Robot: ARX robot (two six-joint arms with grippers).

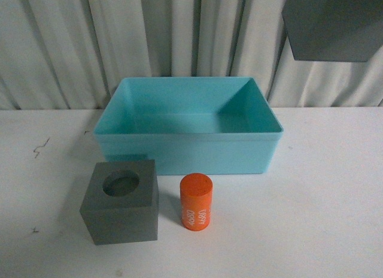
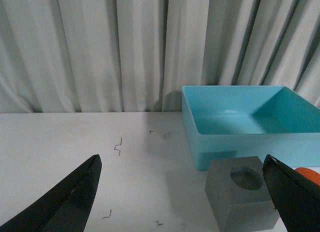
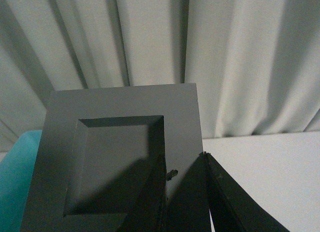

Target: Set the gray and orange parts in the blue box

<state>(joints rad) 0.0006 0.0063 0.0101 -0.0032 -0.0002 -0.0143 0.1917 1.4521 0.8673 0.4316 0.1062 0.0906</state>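
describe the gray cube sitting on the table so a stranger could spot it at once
Find the big turquoise box on the white table. Just in front of its left corner sits the gray cube, left of an orange cylinder. It has a round recess on top, unlike the other gray cube held aloft, whose recess is square.

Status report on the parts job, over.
Left gripper open, empty. Right gripper shut on square-recess cube, held high. Box empty; round-recess cube, cylinder before it. Nothing blocking.

Table (image 1: 335, 218) with box (image 1: 188, 134), cube (image 1: 119, 212), cylinder (image 1: 196, 203)
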